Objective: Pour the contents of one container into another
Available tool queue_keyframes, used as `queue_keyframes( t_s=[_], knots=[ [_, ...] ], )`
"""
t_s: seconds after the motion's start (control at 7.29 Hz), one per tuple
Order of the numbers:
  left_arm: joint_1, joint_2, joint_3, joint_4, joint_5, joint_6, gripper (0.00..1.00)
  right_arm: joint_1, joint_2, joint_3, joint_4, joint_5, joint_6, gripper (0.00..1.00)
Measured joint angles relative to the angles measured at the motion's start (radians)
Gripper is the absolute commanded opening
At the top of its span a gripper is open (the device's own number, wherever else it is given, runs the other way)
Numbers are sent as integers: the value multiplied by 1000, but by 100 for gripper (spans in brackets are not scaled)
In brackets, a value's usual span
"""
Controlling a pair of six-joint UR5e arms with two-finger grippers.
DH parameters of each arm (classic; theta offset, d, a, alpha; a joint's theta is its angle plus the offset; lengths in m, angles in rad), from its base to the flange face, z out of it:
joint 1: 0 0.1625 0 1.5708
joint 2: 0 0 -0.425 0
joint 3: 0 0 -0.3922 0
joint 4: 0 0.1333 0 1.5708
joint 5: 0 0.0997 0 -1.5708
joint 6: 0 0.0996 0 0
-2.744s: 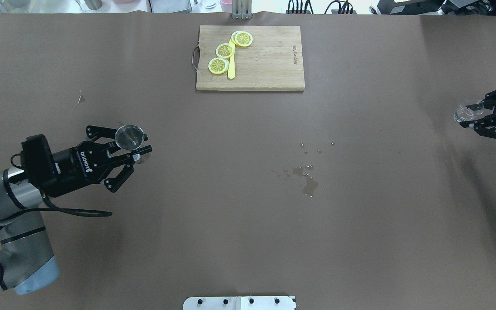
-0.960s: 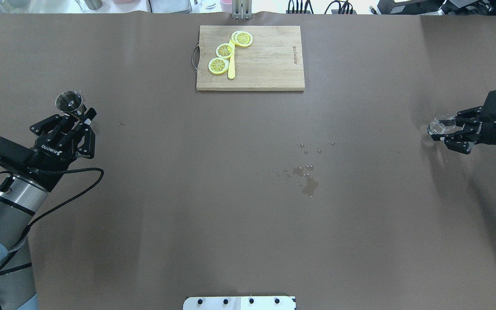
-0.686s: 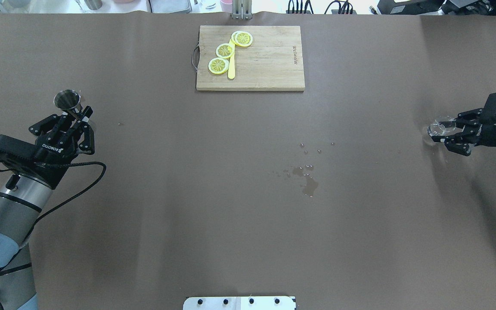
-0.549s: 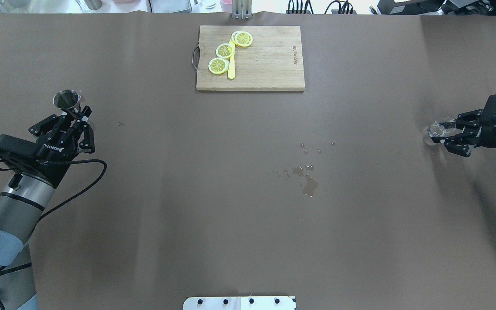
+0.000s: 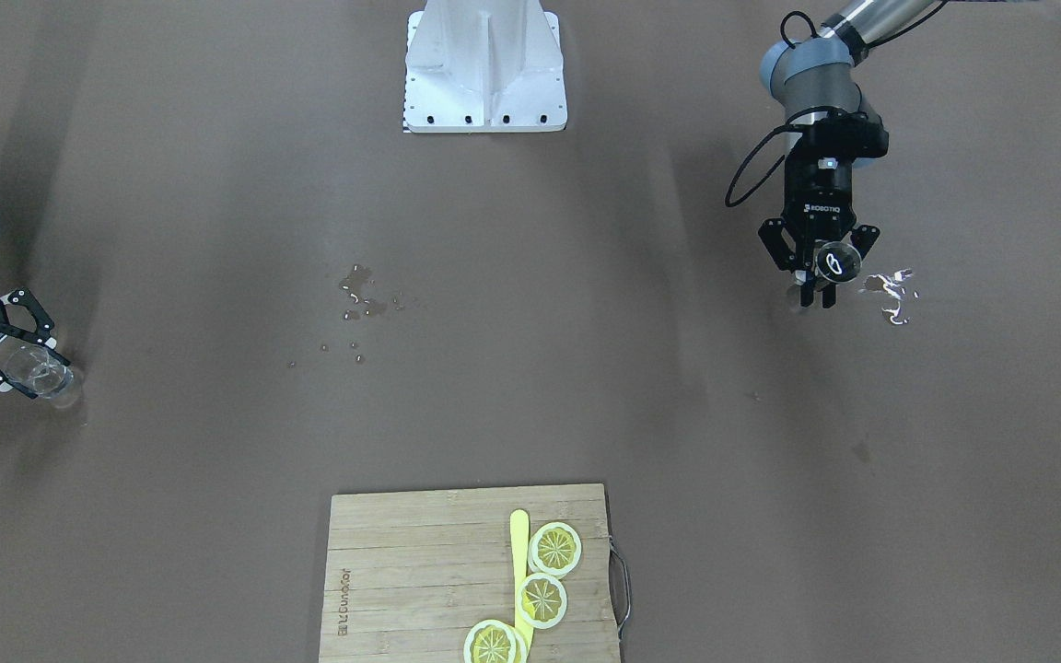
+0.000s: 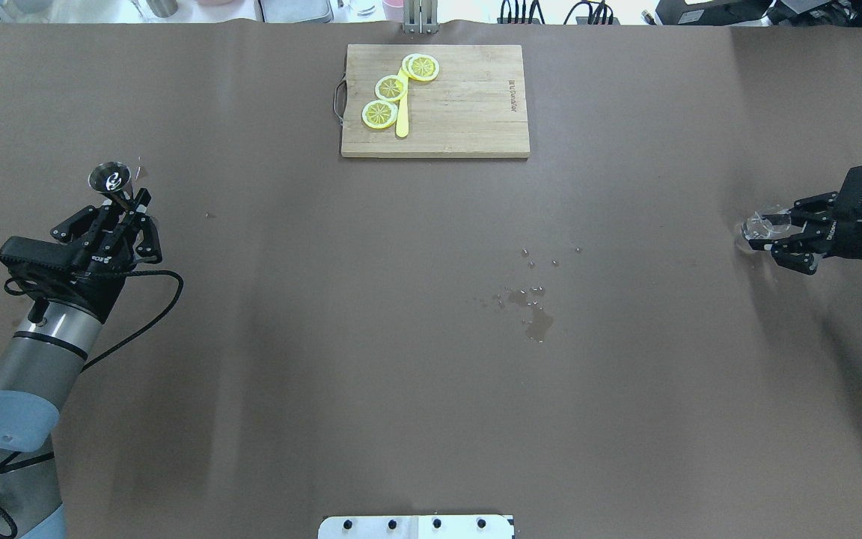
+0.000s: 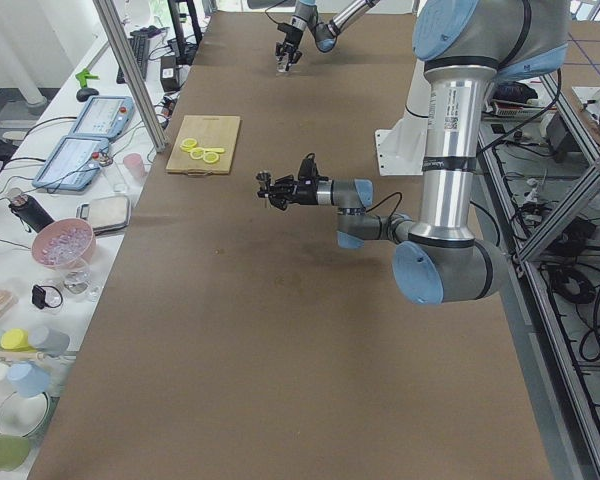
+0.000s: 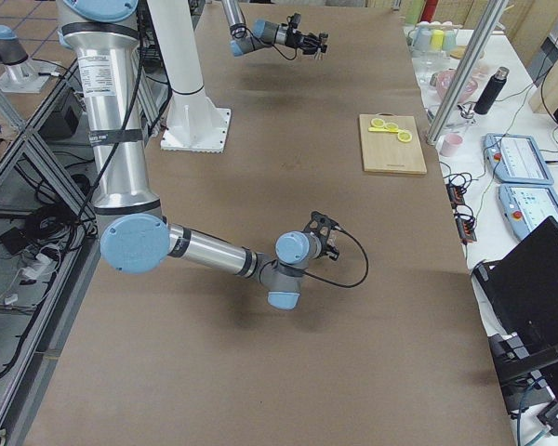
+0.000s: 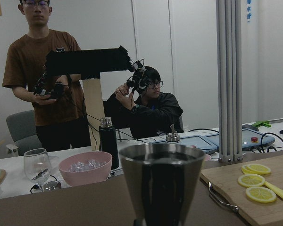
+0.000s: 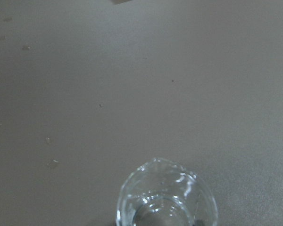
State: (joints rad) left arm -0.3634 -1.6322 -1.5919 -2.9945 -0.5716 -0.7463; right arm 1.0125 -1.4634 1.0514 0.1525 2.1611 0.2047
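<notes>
Far left of table (image 6: 326, 419): left gripper (image 6: 130, 206) has its jaws clamped on the narrow waist of the steel jigger (image 6: 110, 180). The jigger is upright with its open cone up, raised above the brown table cover; the left wrist view shows its rim level. Centre, far edge: wooden cutting board (image 6: 468, 112) with four lemon slices (image 6: 390, 88) and a yellow stick-like piece (image 6: 402, 123) on its left half. Centre-right, nearer the robot: wet patch (image 6: 539, 323) with scattered drops. Far right: right gripper (image 6: 765, 234) has its jaws closed around the clear glass (image 6: 753, 224), one finger on each side. The glass is low by the table; cannot tell if it touches. Jigger and glass are well apart, at opposite ends.
</notes>
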Motion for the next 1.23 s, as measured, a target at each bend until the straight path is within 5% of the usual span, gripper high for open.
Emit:
queue_keyframes(
  t_s=[0.82,1.23],
  knots=[
    [-31,-44,66,265,65,-279,0,3,-9,2,17,19,0,100],
    [-35,-70,117,284,111,-341,0,107,-38,21,-9,189,0,100]
  ],
)
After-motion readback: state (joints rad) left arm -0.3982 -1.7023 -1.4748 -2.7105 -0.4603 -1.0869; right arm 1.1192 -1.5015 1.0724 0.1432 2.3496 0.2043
